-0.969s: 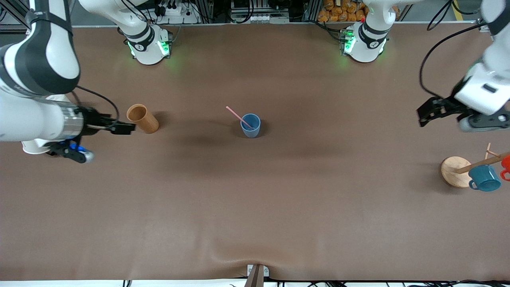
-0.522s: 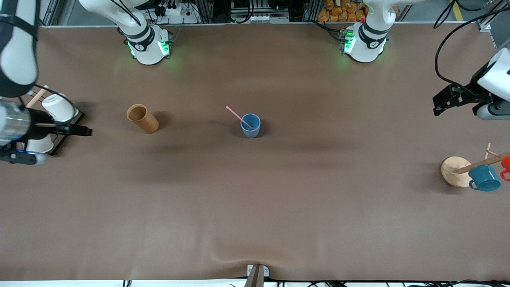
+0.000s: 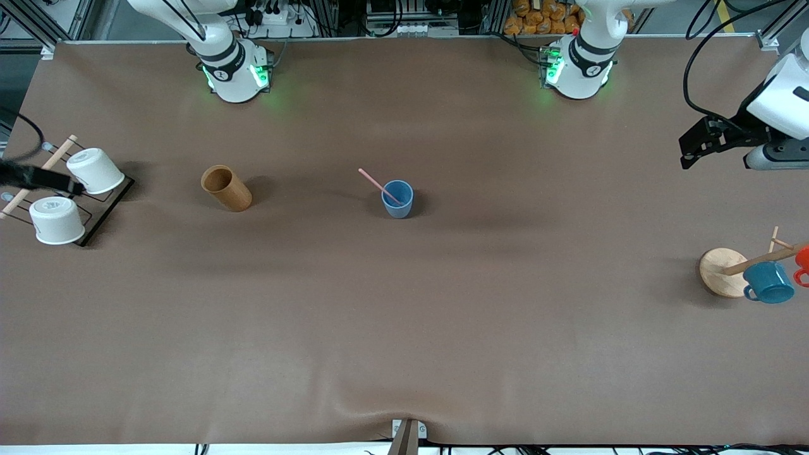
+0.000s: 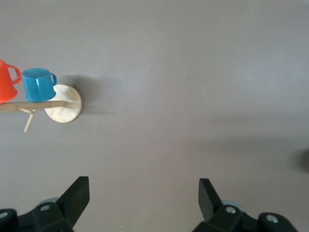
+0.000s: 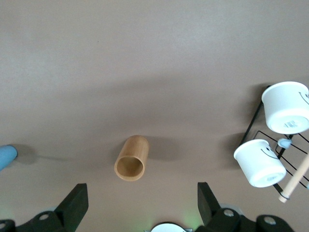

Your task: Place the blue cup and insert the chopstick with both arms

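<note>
The blue cup stands upright at the table's middle. The pink chopstick leans inside it, its upper end sticking out toward the right arm's end. My left gripper is open and empty, up over the table at the left arm's end, as the left wrist view shows. My right gripper is open and empty, up over the white-cup rack at the right arm's end; it also shows in the right wrist view. An edge of the blue cup shows in the right wrist view.
A brown wooden cup stands between the blue cup and a black wire rack holding two white cups. A wooden peg rack with a teal mug and an orange mug stands at the left arm's end.
The right arm has drawn back toward its own end of the table. The right arm still covers part of the white-cup rack. Cup and chopstick have not moved.
</note>
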Robot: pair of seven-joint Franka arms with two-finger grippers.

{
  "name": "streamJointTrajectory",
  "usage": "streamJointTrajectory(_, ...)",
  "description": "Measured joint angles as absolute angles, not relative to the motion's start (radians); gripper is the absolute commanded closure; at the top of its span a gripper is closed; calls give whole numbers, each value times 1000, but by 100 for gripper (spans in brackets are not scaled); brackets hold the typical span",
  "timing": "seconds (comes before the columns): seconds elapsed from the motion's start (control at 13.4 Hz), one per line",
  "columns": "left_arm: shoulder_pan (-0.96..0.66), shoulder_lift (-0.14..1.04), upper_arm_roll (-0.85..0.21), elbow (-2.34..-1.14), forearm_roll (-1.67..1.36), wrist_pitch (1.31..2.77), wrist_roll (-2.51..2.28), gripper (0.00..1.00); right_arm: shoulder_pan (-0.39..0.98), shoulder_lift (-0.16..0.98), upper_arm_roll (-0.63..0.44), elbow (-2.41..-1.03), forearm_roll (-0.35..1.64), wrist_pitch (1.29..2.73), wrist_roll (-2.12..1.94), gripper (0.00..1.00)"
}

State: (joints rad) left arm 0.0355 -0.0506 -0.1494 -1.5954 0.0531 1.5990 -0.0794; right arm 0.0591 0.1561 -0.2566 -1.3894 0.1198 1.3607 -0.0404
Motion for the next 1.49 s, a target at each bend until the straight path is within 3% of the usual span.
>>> streamJointTrajectory(0.45, 36, -58, -145, -1601, 48, 1600, -80, 0, 51, 0, -142, -1514, 70, 1366, 35, 0)
streamJointTrajectory(1.49, 40, -58, -140, -1601, 19, 1600, -79, 0, 8, -16, -70, -1532, 51, 1419, 57, 0)
